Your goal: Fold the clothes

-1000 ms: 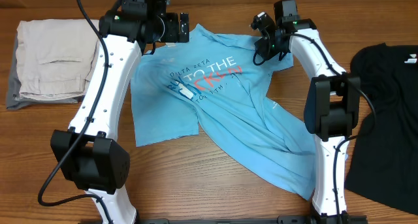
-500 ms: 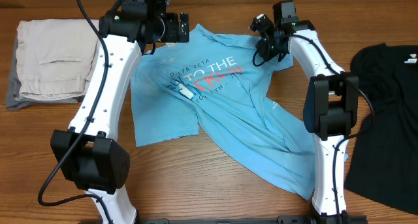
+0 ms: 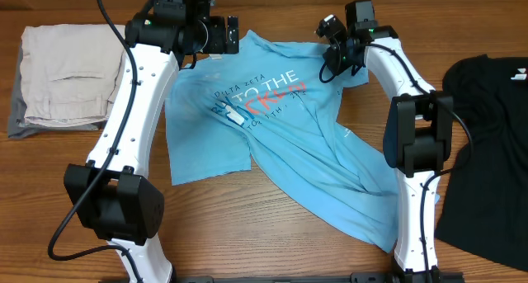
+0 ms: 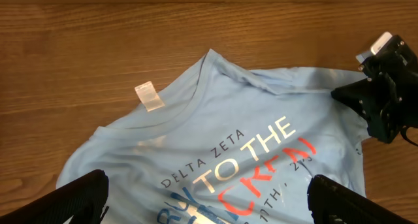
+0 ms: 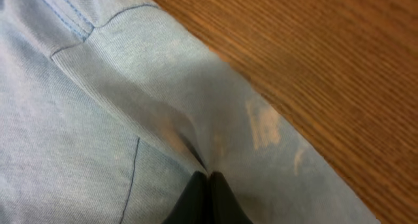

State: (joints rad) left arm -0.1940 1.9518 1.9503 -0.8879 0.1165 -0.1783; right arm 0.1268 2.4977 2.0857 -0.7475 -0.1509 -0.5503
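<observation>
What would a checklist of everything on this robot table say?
Surface: wooden table, brown grain.
Job's things: light blue T-shirt, spread out but crumpled, lettering up, not yet folded.
Clutter: folded beige garment at one end; black garment at the other.
Grippers: left gripper open above the collar; right gripper shut, pinching the T-shirt's edge.
Cables: black cables loop along both arms.
Surroundings: nothing seen.
</observation>
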